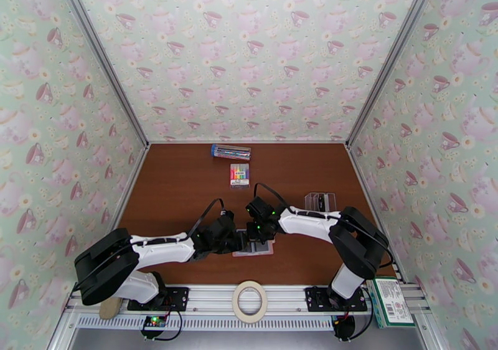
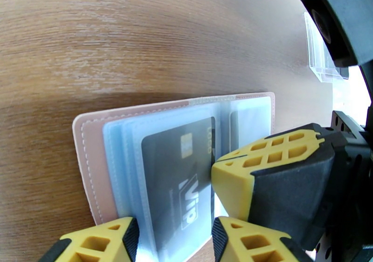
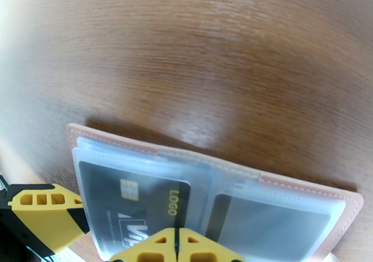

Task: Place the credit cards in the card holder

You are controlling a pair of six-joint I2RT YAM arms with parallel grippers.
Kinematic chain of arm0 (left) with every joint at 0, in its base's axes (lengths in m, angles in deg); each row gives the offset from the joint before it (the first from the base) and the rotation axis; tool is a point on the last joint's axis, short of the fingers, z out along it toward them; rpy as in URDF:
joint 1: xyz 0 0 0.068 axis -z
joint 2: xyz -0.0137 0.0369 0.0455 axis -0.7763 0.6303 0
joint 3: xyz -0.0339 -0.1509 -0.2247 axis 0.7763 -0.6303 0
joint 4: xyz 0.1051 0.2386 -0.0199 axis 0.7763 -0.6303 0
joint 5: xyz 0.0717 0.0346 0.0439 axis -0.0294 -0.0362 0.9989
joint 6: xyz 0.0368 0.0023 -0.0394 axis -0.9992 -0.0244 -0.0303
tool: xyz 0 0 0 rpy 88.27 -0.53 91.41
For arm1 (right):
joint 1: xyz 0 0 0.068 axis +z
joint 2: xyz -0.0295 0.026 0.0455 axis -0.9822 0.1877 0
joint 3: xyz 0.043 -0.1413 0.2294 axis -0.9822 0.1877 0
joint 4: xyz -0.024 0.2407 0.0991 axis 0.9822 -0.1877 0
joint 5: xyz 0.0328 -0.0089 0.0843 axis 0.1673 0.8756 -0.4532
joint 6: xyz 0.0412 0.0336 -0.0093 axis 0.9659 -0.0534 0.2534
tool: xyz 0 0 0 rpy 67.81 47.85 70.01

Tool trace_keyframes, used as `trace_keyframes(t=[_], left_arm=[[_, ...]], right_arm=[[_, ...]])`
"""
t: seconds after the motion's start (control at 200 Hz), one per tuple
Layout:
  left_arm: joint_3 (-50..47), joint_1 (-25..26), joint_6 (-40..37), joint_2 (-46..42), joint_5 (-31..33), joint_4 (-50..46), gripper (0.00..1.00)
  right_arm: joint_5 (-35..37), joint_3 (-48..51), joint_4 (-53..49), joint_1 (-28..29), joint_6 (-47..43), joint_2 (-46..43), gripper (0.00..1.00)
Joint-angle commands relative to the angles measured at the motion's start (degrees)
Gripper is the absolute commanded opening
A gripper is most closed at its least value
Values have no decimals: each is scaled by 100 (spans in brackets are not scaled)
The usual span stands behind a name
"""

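Clearly, the dark card point(image 2: 172, 188) reads "VIP" and "LOGO"; right fingers point(image 2: 233, 183) clenched, left fingers point(image 3: 42, 223) spread.

Two arms: left arm point(image 1: 159, 248) and right arm point(image 1: 308, 220), white shell links, bulky black joint housings. Thin black cables point(image 1: 208, 211) loop off both forearms. Small green lights point(image 1: 272, 210) on right wrist. Yellow lattice-cut plastic fingers point(image 2: 265, 158) on black blocks. Black bolted base plates point(image 1: 177, 296).
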State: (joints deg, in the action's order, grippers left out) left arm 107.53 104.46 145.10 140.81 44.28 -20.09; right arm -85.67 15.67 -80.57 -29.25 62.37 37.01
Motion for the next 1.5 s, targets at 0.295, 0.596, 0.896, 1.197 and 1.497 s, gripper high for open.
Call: trace_keyframes(t=[0.295, 0.596, 0.896, 1.197, 1.497], left_arm=[[105, 126, -246, -114, -6, -24, 48], [210, 227, -307, -231, 77, -124, 36], [313, 231, -377, -532, 179, -504, 37], [481, 290, -421, -374, 47, -409, 36], [830, 416, -527, -285, 31, -522, 37]], right_arm=[[14, 69, 98, 59, -22, 146, 0], [29, 119, 88, 56, 5, 75, 0], [37, 104, 70, 53, 16, 64, 0], [30, 69, 59, 53, 41, -31, 0], [111, 64, -46, 54, 47, -315, 4]])
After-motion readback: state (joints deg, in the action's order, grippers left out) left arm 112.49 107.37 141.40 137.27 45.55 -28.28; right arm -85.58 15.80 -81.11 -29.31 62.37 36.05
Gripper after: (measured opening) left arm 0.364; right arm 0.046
